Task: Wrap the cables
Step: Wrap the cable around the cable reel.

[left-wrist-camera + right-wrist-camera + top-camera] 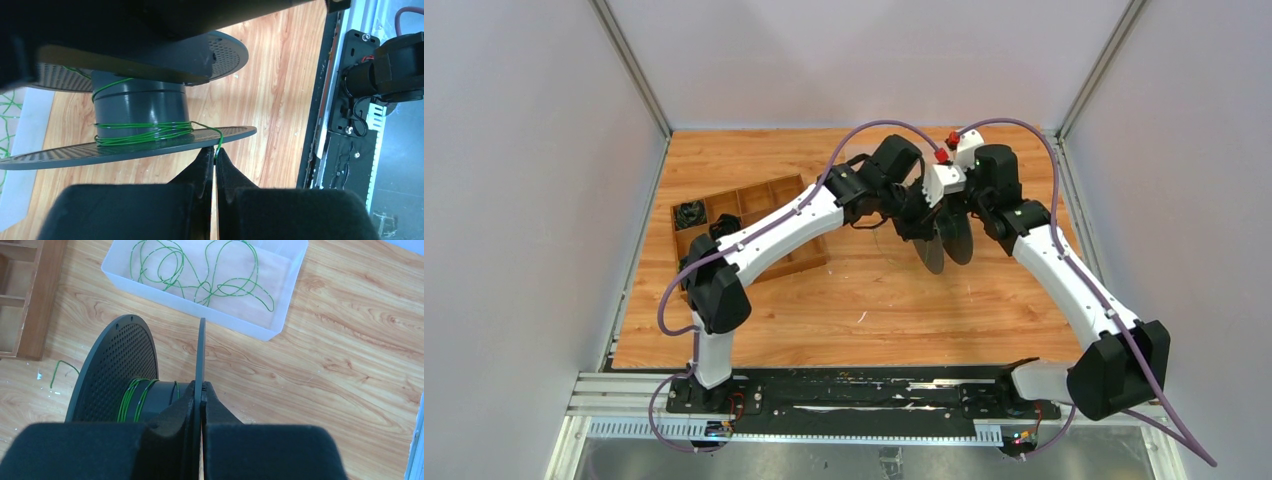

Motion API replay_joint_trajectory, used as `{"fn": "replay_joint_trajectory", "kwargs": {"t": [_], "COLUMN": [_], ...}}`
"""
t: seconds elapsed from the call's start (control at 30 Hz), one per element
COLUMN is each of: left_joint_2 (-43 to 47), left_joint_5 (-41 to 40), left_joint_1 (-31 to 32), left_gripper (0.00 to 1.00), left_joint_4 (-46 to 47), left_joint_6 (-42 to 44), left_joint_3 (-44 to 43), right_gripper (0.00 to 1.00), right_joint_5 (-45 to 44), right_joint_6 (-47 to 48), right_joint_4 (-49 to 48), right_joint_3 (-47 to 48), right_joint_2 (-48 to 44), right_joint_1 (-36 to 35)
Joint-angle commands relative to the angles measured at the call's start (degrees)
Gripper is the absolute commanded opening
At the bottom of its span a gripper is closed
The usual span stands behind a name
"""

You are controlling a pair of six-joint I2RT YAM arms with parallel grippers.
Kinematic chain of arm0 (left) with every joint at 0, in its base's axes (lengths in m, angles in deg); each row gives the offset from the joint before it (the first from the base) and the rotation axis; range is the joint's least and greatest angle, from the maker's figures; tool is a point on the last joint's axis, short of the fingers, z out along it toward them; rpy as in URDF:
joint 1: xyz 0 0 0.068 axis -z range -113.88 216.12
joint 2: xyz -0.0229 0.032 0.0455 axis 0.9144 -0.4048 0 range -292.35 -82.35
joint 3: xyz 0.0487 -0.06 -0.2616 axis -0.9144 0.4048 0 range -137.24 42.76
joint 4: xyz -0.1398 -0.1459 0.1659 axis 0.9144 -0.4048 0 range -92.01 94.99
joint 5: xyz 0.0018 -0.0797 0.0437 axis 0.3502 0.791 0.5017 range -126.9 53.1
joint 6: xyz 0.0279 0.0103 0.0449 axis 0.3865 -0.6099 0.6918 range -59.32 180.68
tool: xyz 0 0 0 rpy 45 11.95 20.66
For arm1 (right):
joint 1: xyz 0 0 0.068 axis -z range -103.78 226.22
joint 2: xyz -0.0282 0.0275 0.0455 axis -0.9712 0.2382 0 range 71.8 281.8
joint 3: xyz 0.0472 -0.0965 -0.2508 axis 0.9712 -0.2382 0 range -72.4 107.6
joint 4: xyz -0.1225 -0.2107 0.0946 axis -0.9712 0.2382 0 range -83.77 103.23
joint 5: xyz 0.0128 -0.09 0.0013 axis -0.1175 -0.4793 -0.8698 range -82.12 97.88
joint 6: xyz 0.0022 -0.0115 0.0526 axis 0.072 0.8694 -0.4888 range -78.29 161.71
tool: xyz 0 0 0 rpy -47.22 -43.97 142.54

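Cables (145,131) loop round spool (140,106), one strand pinched in left claw (215,154)

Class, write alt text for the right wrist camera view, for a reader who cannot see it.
The right gripper, shut, pinches the thin edge-on flange of a dark grey spool whose hub carries a few turns of green cable. Beyond it on the wooden table, a clear bin holds loose cable loops.

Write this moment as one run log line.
left tool: shut on cable | right tool: shut on spool flange | core: few turns wound | bin: loose cable inside
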Motion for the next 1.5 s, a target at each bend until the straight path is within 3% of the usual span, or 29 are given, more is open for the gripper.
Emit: {"fn": "replay_joint_trajectory", "kwargs": {"t": [0.0, 0.47, 0.87, 1.47], "left_joint_2": [-0.3, -1.7, -1.4, 1.1], "left_joint_5": [-2.7, -1.8, -6.9, -5.7], "left_joint_1": [-2.4, -6.8, -8.1, -10.6], "left_gripper": [0.02, 0.06, 0.06, 0.06], "left_joint_4": [-1.8, -3.8, -3.1, 0.7], "left_joint_6": [0.9, -1.2, -1.2, -0.9], "left_joint_3": [-2.2, -6.5, -4.9, 3.0], "right_gripper": [0.01, 0.01, 0.01, 0.01], "right_joint_5": [3.2, 10.0, 13.4, 14.1], "right_joint_6": [3.4, 6.6, 5.4, 4.8], "right_joint_4": [-1.2, -1.0, 0.1, 0.2], "right_joint_3": [-1.0, -2.1, -1.2, -0.7], "right_joint_2": [-2.8, -3.9, -4.5, -5.0], "right_joint_1": [-0.8, -0.9, -0.5, 0.9]}}
